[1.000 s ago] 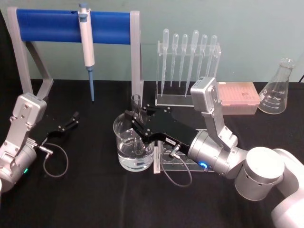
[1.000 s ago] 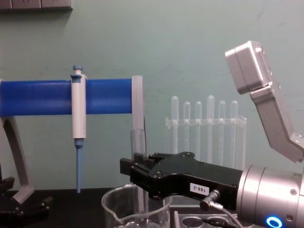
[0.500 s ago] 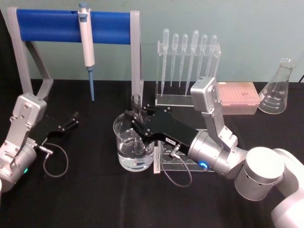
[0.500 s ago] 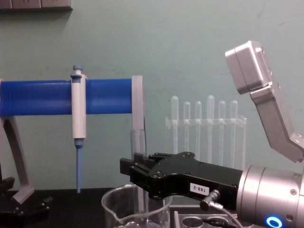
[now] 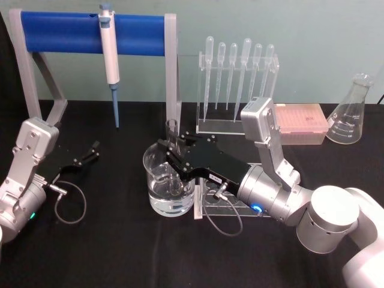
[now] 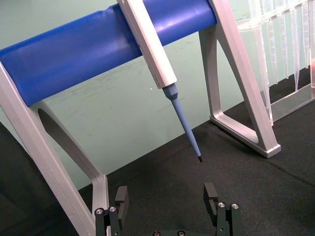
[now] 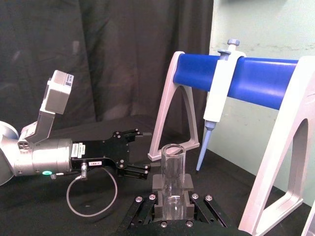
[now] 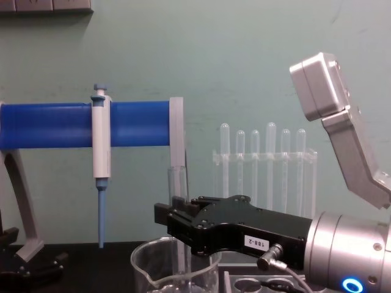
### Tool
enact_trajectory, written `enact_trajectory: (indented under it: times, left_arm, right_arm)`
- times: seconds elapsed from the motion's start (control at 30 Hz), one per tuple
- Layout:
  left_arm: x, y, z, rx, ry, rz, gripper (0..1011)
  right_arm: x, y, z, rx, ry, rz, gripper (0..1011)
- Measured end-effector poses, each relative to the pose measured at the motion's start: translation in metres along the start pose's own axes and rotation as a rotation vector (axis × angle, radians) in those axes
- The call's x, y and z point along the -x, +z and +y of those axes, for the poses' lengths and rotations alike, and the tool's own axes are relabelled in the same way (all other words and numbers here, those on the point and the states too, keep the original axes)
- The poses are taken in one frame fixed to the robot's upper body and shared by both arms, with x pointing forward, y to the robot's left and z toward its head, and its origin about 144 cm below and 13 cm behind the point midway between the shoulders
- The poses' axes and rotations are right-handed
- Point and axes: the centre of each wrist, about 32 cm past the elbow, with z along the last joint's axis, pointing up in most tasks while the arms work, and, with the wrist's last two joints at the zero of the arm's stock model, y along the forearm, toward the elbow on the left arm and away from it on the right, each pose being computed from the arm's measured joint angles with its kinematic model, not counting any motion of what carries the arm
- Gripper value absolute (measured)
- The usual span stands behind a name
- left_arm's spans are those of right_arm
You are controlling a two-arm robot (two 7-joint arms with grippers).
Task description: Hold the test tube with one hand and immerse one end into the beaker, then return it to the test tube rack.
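My right gripper (image 5: 172, 154) is shut on the test tube (image 5: 173, 157), a clear glass tube held upright over the beaker (image 5: 159, 195). The tube's lower end reaches down inside the beaker, which holds clear liquid. From the chest, the tube (image 8: 178, 183) rises above the black jaws of the right gripper (image 8: 176, 221) and drops past the beaker's rim (image 8: 146, 262). The right wrist view looks down the open rim of the tube (image 7: 173, 167) clamped between the fingers. My left gripper (image 5: 91, 151) rests open on the black table at the left, with its fingers (image 6: 120, 196) spread apart.
A blue-barred stand (image 5: 60, 33) holds a white-and-blue pipettor (image 5: 108, 54) behind the beaker. A clear rack of pipettes (image 5: 237, 78) stands at the back, with a pink box (image 5: 300, 120) and a conical flask (image 5: 350, 114) to the right. A clear tube rack (image 5: 222, 207) lies beside the beaker.
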Motion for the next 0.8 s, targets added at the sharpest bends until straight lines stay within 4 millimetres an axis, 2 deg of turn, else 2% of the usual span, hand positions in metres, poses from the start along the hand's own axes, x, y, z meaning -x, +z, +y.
enact_trajectory:
  times: [0.13, 0.27, 0.6, 0.73, 0.8]
  left_arm:
    - [0.0, 0.0, 0.0, 0.0, 0.0, 0.0, 1000]
    - [0.0, 0.0, 0.0, 0.0, 0.0, 0.0, 1000]
    - [0.0, 0.0, 0.0, 0.0, 0.0, 0.0, 1000]
    - [0.0, 0.0, 0.0, 0.0, 0.0, 0.0, 1000]
    - [0.0, 0.0, 0.0, 0.0, 0.0, 0.0, 1000]
  right_arm:
    - [0.0, 0.001, 0.0, -0.001, -0.001, 0.001, 225]
    - [0.001, 0.012, 0.002, -0.017, 0.001, -0.004, 225]
    - [-0.004, 0.066, -0.001, -0.083, 0.012, -0.049, 224]
    - [-0.007, 0.089, -0.011, -0.106, -0.007, -0.077, 225]
    - [-0.008, 0.094, -0.017, -0.11, -0.018, -0.084, 224]
